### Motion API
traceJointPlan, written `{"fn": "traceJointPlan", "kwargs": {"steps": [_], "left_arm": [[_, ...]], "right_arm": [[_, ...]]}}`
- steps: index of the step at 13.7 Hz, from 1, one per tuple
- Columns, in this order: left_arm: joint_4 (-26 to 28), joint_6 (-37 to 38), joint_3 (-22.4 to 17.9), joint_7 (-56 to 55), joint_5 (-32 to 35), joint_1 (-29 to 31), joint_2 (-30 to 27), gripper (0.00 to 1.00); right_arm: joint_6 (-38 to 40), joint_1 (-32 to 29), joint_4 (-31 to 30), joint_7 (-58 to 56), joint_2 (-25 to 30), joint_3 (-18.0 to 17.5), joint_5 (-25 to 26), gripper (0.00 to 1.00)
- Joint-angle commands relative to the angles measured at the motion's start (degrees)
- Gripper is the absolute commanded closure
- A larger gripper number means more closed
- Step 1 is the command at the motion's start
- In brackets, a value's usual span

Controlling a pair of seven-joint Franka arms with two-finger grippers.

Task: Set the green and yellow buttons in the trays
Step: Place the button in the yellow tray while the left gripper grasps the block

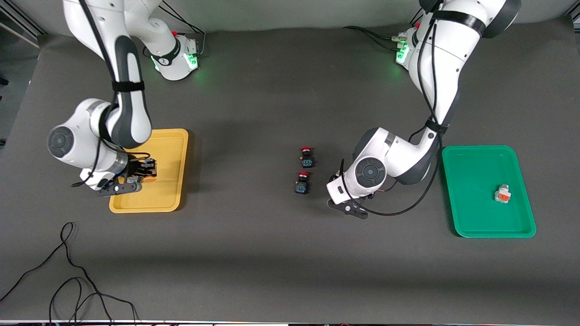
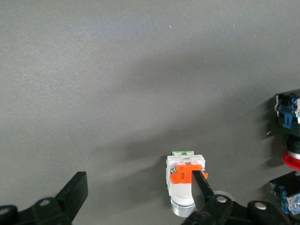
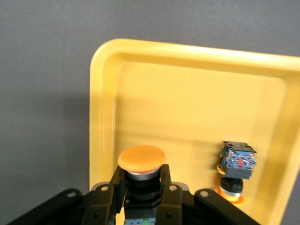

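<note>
My right gripper is shut on a yellow-capped button and holds it low over the yellow tray, near the tray's rim. A second yellow-capped button lies in that tray. My left gripper is open and low over the table, between the red-capped buttons and the green tray. A whitish button with an orange face lies on the table just inside one finger. The left wrist hides it in the front view. Another whitish button lies in the green tray.
Two dark buttons with red caps stand mid-table, close beside the left hand. They also show in the left wrist view. A loose black cable lies on the table nearest the front camera, at the right arm's end.
</note>
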State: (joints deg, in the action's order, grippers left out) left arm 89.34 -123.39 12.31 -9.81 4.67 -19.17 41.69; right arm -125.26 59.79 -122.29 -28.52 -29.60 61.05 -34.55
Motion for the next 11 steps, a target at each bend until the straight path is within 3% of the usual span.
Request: {"fn": "traceJointPlan", "kwargs": {"steps": [1, 3, 4, 5, 8, 11], "left_arm": [[1.10, -0.98, 0.52, 1.29, 0.34, -0.70, -0.48, 0.01], [1.36, -0.89, 1.31, 1.29, 0.16, -0.87, 0.05, 0.02], [1.80, -0.98, 1.40, 1.29, 0.16, -1.13, 0.23, 0.02], [1.98, -0.98, 1.40, 1.29, 0.16, -1.48, 0.23, 0.02], [2.77, -2.20, 1.40, 1.20, 0.07, -2.01, 1.02, 0.02], [3.82, -5.98, 1.40, 0.68, 0.07, -2.62, 2.07, 0.06]], "right_arm": [[-0.42, 0.68, 0.82, -3.56, -6.07, 0.21, -6.04, 0.76], [-0.25, 0.33, 0.82, -3.38, -7.22, -0.84, -7.37, 0.73], [-0.16, -0.63, 0.91, -2.95, -7.22, -1.11, -7.38, 0.48], [0.80, -1.07, 1.17, -2.86, -7.22, -1.72, -7.38, 0.01], [4.49, -1.16, 3.62, -2.33, -5.47, -1.11, -7.11, 0.00], [11.68, 2.51, 9.24, -1.54, -4.85, 5.37, -4.75, 0.00]]}}
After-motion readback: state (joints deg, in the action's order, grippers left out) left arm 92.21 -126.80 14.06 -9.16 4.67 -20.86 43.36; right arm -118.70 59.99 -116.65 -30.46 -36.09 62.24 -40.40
